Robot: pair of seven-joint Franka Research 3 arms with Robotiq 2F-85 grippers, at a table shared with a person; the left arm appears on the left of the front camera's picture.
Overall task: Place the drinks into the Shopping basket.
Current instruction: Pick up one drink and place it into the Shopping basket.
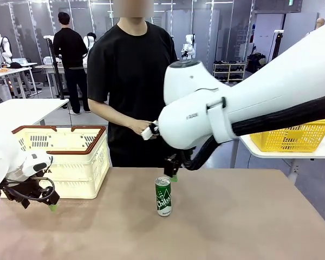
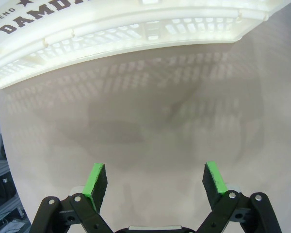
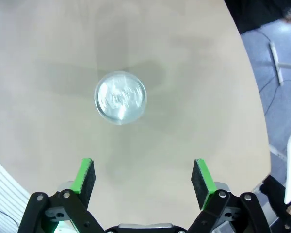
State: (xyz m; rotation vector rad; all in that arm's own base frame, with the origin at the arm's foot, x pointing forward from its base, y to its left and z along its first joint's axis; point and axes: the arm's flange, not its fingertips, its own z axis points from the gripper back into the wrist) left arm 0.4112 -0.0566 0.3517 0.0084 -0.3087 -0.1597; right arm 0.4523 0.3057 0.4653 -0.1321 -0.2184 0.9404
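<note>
Left gripper [image 1: 39, 201] hangs low just in front of the Shopping basket [image 1: 81, 162], at its left front corner, fingers spread wide with nothing between them. Left wrist view confirms it: left gripper [image 2: 155, 174] over bare table [image 2: 145, 121], basket wall [image 2: 136, 24] with the DAMDA print just ahead. One green can [image 1: 163, 196] stands upright on the table, off the basket's right side and clear of it. Right gripper [image 1: 173, 172] sits just above and behind the can's top, farther right of the basket. Person's hand [image 1: 141, 127] behind it is partly hidden by the right arm; can't tell if it holds anything. Handling guess: thin aluminium, smooth sides, dents if over-squeezed, and tall and narrow, so it tips on a sideways nudge. I'd take it mid-body across the diameter and keep it vertical. View split: front gives the label, the upright stance and the basket's open top. Right wrist gives the plan view: right gripper [image 3: 143, 170] is open and empty, and the can lid [image 3: 121, 97], blurred, lies ahead of the pads and slightly off-centre, not between them.
</note>
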